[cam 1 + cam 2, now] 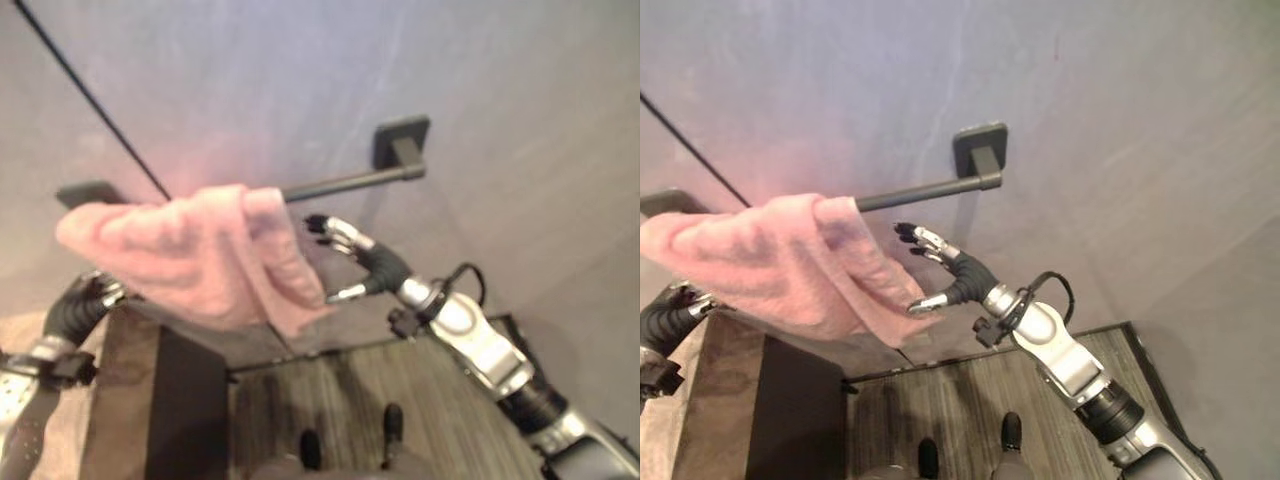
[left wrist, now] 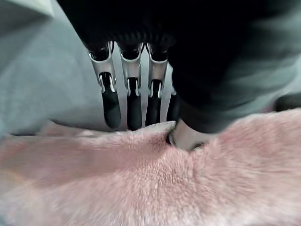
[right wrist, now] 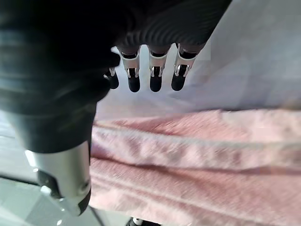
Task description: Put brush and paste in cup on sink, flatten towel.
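a fluffy pink terry towel (image 1: 190, 255) hangs bunched over the left part of a dark metal towel bar (image 1: 350, 183), which runs across a plain grey wall (image 1: 480, 90) and ends at a square dark wall bracket (image 1: 402, 141) on the right. the towel is gathered in thick folds rather than spread flat, and its lower right corner droops to a point below the bar. the right hand (image 1: 945, 275) is raised just to the right of the towel's hanging edge, below the bare part of the bar; its fingers (image 1: 920, 236) are extended and spread, and the thumb (image 1: 925, 304) lies at or against the towel's lower corner, though contact cannot be confirmed. in the right wrist view the fingers (image 3: 156, 75) point straight out above the towel's folded bands and clasp nothing, so this hand is released. the left hand (image 1: 95, 295) is at the lower left edge of the towel, partly covered by the cloth. in the left wrist view its fingers (image 2: 131, 101) reach straight down behind the upper edge of the pink pile while the thumb (image 2: 188, 136) presses into the pile from the near side, so this hand is closing on the towel's edge. a brown wooden counter (image 1: 125, 400) with a dark side panel stands below the towel on the left.
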